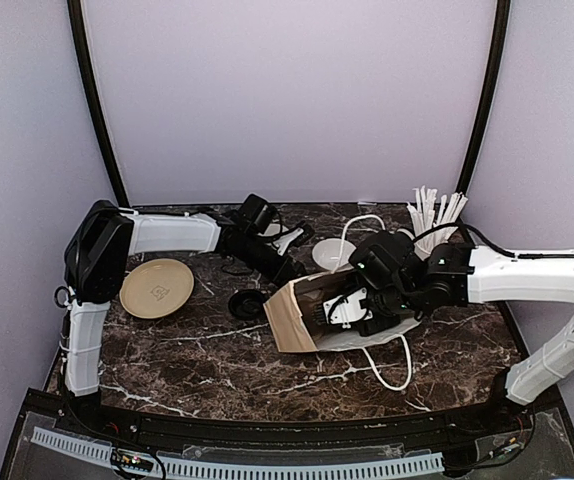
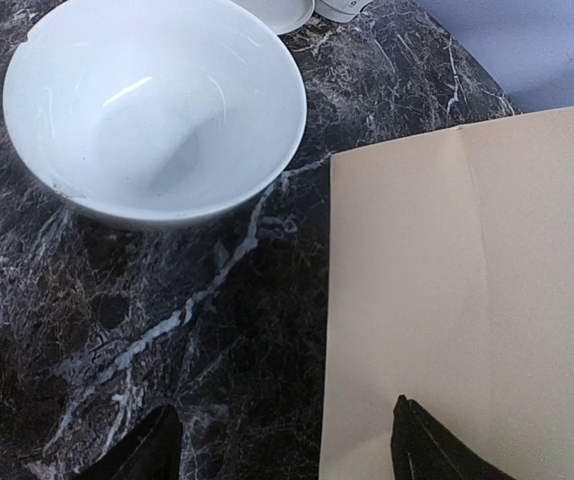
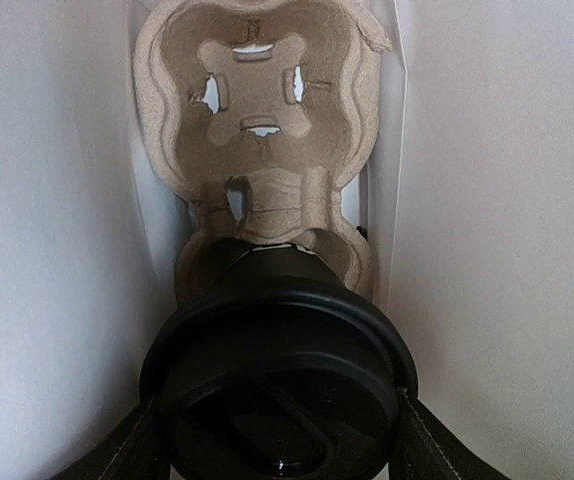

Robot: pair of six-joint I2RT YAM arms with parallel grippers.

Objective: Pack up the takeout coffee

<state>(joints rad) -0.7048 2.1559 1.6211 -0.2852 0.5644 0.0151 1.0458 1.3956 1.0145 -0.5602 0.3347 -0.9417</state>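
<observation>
Now our left gripper [image 2: 282, 455] hangs with jaws spread and empty beside the white bowl [image 2: 157, 110]. A round black object [image 1: 247, 303] sits left of the paper bag [image 1: 292, 322]. Inside the bag, our right gripper [image 3: 277, 455] pinches a lidded coffee cup [image 3: 277, 340] in the pulp carrier [image 3: 257, 110].

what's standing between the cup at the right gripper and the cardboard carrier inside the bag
Nothing visible. The coffee cup, between the fingers of the right gripper, sits at the near slot of the pulp carrier. The far slot beyond it is empty, and the walls of the bag flank it on both sides.
</observation>
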